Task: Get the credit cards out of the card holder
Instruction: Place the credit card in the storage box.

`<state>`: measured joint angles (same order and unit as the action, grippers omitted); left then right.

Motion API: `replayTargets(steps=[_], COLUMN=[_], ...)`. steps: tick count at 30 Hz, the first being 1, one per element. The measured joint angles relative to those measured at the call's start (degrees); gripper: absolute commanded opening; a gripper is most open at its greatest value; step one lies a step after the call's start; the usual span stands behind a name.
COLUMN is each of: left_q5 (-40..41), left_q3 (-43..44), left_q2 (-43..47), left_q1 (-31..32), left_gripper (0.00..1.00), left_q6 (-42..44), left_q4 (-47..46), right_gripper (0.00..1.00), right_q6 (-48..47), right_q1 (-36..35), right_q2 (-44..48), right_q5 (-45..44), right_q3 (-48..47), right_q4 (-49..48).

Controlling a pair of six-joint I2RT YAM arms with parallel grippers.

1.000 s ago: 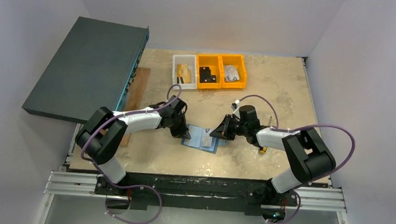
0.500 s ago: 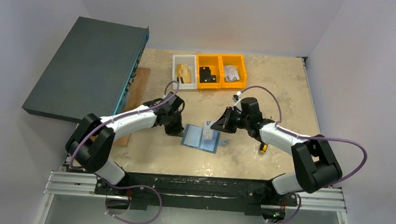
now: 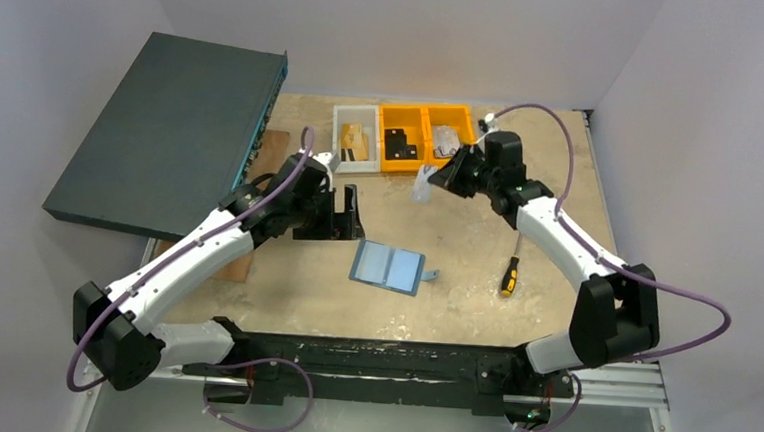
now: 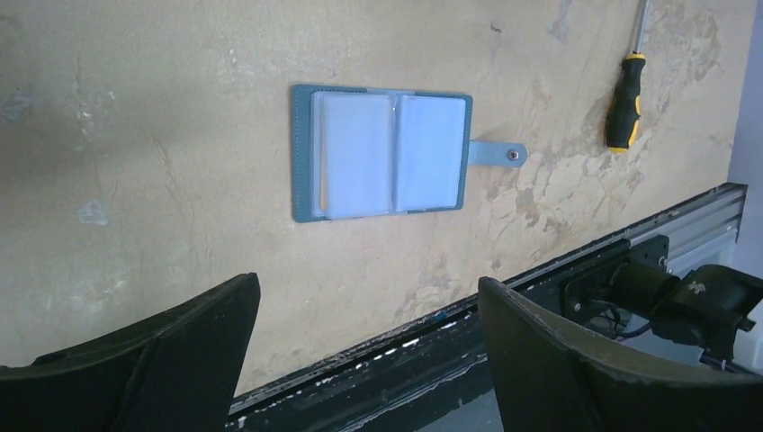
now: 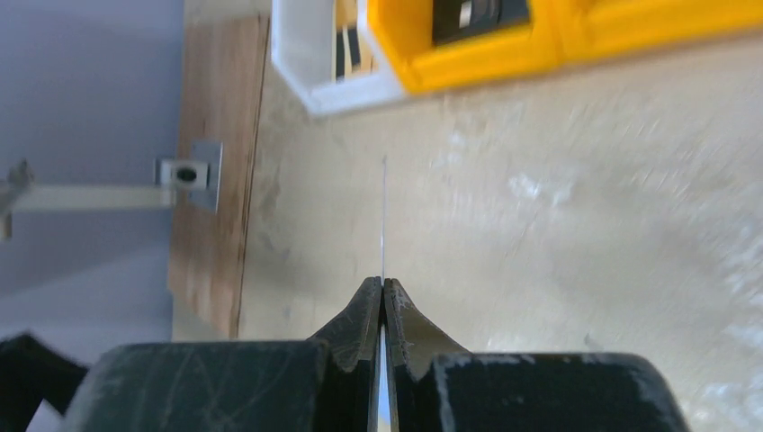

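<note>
The teal card holder (image 3: 387, 266) lies open and flat on the table, its pale blue pockets up (image 4: 382, 153) and its strap with the stud to the right. My left gripper (image 3: 344, 214) hangs open above the table to the holder's back left, nothing between its fingers (image 4: 369, 286). My right gripper (image 3: 441, 175) is shut on a thin silvery credit card (image 3: 422, 185), raised in front of the bins. In the right wrist view the card (image 5: 384, 216) shows edge-on, sticking out past the shut gripper (image 5: 384, 283).
A white bin (image 3: 356, 139) and two orange bins (image 3: 425, 137) with cards and small items stand at the back. A screwdriver (image 3: 508, 276) lies right of the holder. A large dark teal box (image 3: 168, 133) leans at the left over a wooden plank (image 3: 263, 174).
My right gripper lifted the silvery card out of the holder and carried it back towards the bins. My left gripper let go of the holder, opened and rose away to the back left.
</note>
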<state>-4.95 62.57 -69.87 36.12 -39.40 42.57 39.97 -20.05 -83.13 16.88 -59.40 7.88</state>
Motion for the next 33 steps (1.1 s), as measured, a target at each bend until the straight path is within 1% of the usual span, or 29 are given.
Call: replayTargets(steps=[5,11,18,26,27,30,33], left_q5=[0.15,-0.24,-1.20,-1.31,-1.33,-1.46,-1.64], left_q3=[1.99,2.84,2.84,2.84,2.84,2.84,2.84], left_q2=[3.32,3.76,3.78,4.24,4.33,4.44,4.50], left_q1=[-0.02,-0.13,-0.20,-0.37,-0.37,-0.37,-0.37], left_gripper=[0.92,0.92,0.92,0.92,0.92,0.92,0.92], left_q6=[3.28,5.68,6.25,6.25,6.25,6.25,6.25], left_q4=[3.74,6.60,7.89,8.09,8.15,8.26,8.35], right_gripper=[0.00,0.00,0.00,0.00,0.03,0.18,0.44], right_q6=[-4.11,-9.44,-13.09,-14.05,-14.03,-13.66,-13.14], right_q1=[4.39,9.38,12.52,12.57,12.57,12.55,12.55], right_q2=[-5.84,-17.20,-31.39,-46.21,-47.32,-49.00,-49.16], right_q5=[-4.55,-7.52,-6.64,-4.11,-3.82,-3.78,-3.98], right_q3=[-11.63,-25.03,-35.67,-46.60,-47.56,-49.62,-50.90], right_q4=[2.97,4.31,4.63,5.79,6.19,7.45,8.83])
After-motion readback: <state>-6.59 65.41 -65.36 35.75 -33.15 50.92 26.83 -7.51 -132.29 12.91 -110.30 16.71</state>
